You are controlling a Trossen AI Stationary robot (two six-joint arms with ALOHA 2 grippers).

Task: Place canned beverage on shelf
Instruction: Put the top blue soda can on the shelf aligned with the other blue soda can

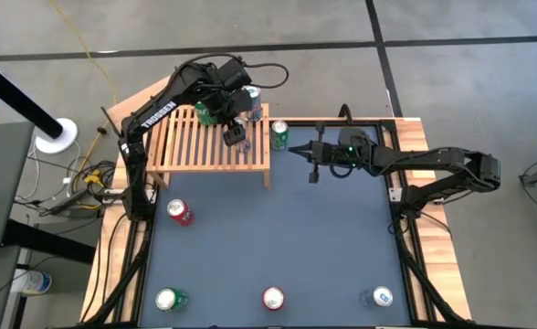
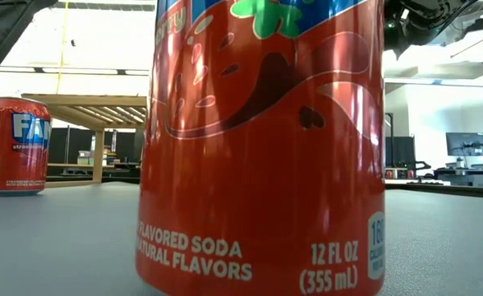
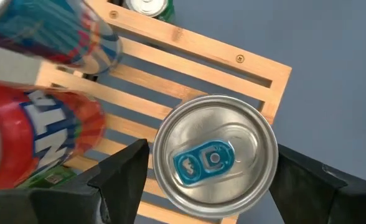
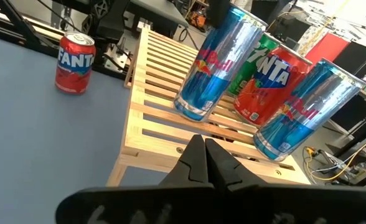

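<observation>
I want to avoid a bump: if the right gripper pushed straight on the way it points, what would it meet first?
Probably the shelf: the right gripper, jaws shut, points at its near edge, with a slim blue can just beyond. How far off it is stays unclear.

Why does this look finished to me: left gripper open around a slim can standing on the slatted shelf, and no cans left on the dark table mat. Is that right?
Not quite. The left gripper does stand open around the slim can on the slatted shelf, but the high view shows cans on the dark table mat: a red can near the shelf and three along the near edge.
</observation>
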